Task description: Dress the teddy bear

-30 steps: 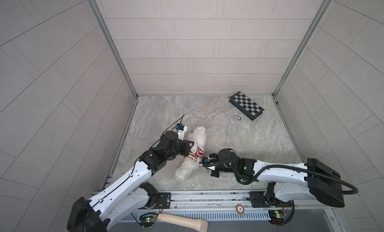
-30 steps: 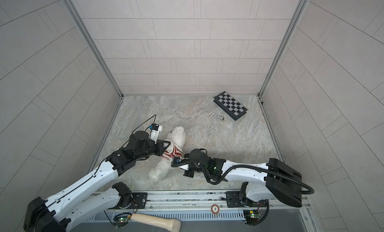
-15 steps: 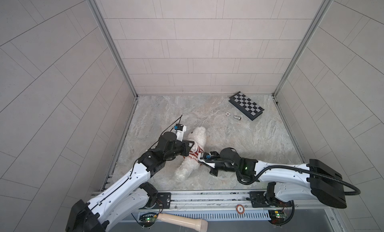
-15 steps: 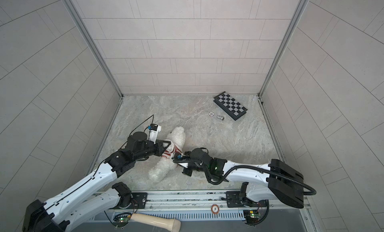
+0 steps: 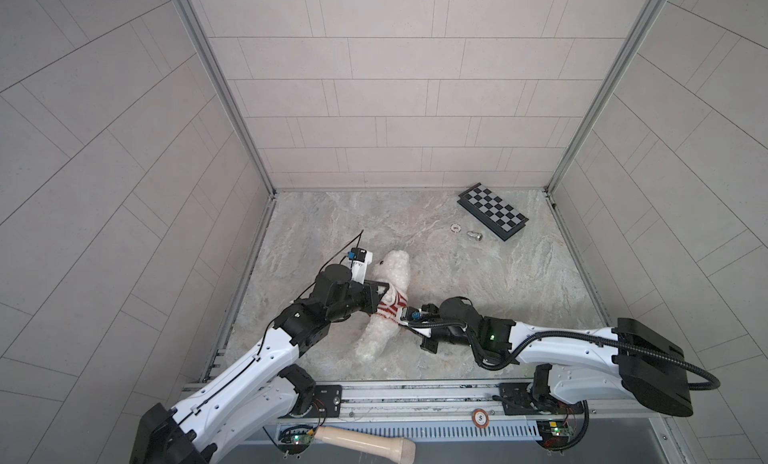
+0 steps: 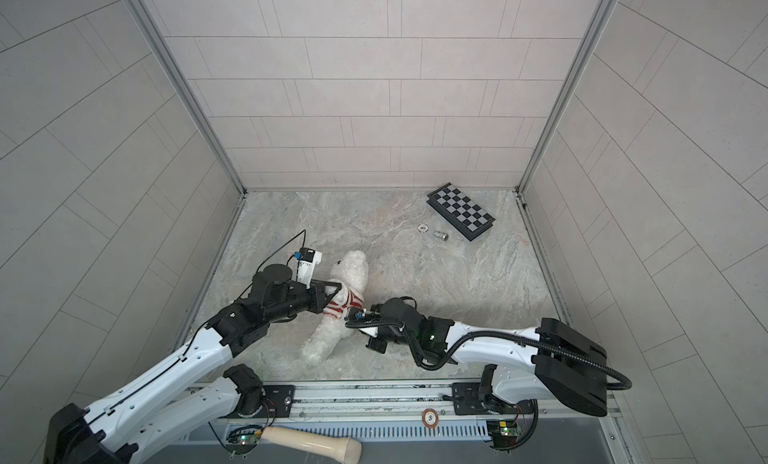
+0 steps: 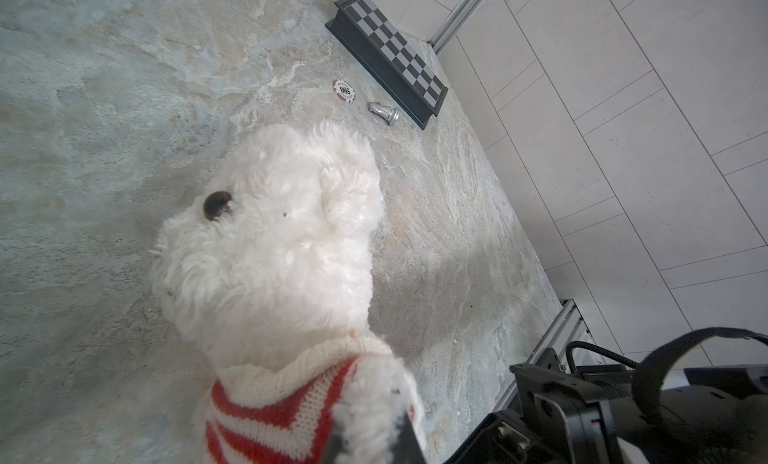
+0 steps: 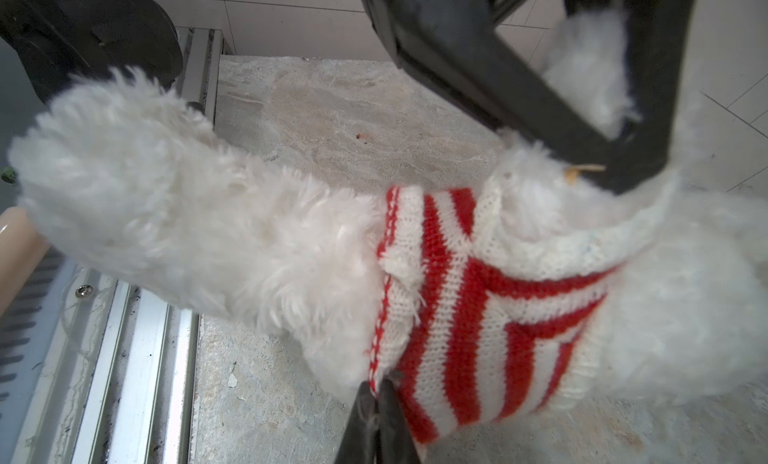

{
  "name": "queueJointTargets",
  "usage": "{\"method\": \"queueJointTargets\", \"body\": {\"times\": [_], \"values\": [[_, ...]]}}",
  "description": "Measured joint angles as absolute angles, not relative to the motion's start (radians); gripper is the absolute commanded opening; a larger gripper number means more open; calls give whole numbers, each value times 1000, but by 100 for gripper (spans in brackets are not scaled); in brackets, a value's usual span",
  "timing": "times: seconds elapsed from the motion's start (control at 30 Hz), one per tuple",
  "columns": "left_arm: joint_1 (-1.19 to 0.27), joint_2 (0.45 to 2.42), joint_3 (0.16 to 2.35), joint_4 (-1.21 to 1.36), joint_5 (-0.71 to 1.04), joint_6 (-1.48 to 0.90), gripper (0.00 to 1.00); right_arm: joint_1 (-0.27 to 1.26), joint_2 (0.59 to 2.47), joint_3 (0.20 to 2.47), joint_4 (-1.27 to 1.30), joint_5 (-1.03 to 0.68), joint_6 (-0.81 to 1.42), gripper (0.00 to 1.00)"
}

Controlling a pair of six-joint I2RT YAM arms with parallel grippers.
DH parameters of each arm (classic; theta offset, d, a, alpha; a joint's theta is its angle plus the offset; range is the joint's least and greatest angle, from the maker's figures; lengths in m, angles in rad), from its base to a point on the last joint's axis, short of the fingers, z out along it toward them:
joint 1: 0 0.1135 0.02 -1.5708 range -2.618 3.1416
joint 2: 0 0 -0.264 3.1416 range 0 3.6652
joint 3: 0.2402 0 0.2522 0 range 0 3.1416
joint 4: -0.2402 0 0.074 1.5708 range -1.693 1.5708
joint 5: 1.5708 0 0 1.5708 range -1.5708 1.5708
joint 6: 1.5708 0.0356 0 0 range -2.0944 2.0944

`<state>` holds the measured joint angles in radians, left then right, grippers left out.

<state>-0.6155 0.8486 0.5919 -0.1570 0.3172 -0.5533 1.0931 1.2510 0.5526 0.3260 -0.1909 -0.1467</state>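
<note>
one teddy bear (image 5: 392,270) at eight o'clock on the table (image 5: 478,274), wearing one striped sweater (image 8: 478,316), my left gripper (image 7: 370,430) clamped on its arm, my right gripper (image 8: 376,389) pinched on the sweater hem, one chessboard (image 5: 493,211) at one o'clock

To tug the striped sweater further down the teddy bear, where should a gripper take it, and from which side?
Probably the lower hem of the striped sweater: its red-stitched edge stands loose off the fur. Come from the leg end of the teddy bear, which lies stretched out, so the pull runs along the torso.
</note>
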Motion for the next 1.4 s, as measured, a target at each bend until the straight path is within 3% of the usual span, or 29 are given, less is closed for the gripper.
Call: {"method": "queueJointTargets", "body": {"times": [0.3, 0.63, 0.93, 1.13, 1.4], "values": [[-616, 828, 594, -216, 262, -521, 0, 1093, 1106, 575, 263, -108, -139, 34], [-616, 827, 762, -506, -27, -417, 0, 1003, 971, 487, 289, -44, -15, 37], [-760, 1036, 774, -477, -155, -468, 0, 838, 939, 369, 346, -64, 168, 43], [-850, 1221, 795, -362, -147, -514, 19, 767, 847, 366, 304, -88, 202, 52], [-884, 1273, 801, -194, 19, -571, 56, 729, 860, 371, 259, -130, 222, 60]]}}
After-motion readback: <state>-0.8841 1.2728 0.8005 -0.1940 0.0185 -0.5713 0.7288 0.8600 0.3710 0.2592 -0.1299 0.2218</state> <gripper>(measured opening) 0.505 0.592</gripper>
